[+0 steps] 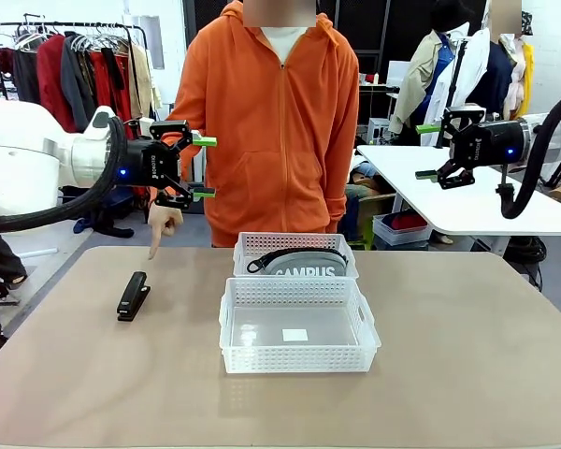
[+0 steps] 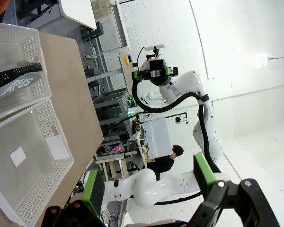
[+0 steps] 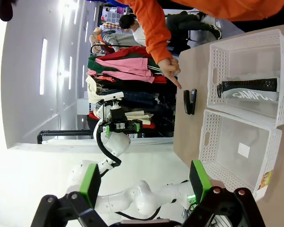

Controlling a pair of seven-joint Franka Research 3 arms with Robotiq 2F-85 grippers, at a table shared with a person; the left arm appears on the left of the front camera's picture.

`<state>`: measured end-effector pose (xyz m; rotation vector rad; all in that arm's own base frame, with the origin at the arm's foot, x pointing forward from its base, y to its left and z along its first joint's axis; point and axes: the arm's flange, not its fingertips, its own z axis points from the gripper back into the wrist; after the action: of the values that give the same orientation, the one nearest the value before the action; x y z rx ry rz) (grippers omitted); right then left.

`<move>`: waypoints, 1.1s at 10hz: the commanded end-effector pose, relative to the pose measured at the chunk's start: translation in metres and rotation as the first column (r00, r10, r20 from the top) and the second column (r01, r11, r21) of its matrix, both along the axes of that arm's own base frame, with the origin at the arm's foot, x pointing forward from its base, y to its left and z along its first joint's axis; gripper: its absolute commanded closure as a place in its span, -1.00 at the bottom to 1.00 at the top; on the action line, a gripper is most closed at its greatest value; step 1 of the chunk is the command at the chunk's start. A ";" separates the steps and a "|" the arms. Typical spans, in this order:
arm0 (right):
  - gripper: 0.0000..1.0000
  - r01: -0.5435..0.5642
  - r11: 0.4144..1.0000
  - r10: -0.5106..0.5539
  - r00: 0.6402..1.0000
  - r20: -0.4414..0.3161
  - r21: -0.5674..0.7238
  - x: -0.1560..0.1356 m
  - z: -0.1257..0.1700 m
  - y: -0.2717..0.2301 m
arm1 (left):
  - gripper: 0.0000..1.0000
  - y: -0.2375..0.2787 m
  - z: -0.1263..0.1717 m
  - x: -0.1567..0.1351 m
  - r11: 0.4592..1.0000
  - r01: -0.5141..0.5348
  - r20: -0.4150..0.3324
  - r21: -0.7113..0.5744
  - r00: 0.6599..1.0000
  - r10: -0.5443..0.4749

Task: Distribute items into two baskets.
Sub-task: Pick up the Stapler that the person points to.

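The left fingers [image 1: 204, 141], mid-left of the frame, and the right fingers [image 1: 428, 129], upper right, are spread wide, grasping nothing. The pouch [image 1: 304, 265] lies in the far basket [image 1: 294, 240], just behind the near basket [image 1: 299, 360]. The stapler [image 1: 133, 296] lies on the bench [image 1: 467, 355] at left, below a person's pointing hand [image 1: 164, 224].
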<state>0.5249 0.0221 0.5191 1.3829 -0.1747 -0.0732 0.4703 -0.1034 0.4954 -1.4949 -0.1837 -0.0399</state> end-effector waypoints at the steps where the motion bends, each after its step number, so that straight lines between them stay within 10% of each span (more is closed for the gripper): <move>1: -1.00 0.008 1.000 -0.008 1.000 0.004 0.022 0.000 0.003 0.000 | -1.00 0.000 0.003 -0.001 1.000 0.001 0.004 -0.004 1.000 -0.001; 6: -1.00 0.008 1.000 -0.008 1.000 0.004 0.022 0.000 0.003 0.000 | -1.00 0.000 0.000 0.000 1.000 0.000 0.000 0.000 1.000 0.000; 11: -1.00 0.008 1.000 -0.008 1.000 0.004 0.022 0.000 0.003 0.000 | -1.00 0.032 0.017 0.001 0.901 -0.023 0.021 0.434 1.000 0.016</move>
<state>0.5249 0.0221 0.5191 1.3830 -0.1747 -0.0733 0.4724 -0.0745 0.5026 -1.1406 -0.2069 -0.0712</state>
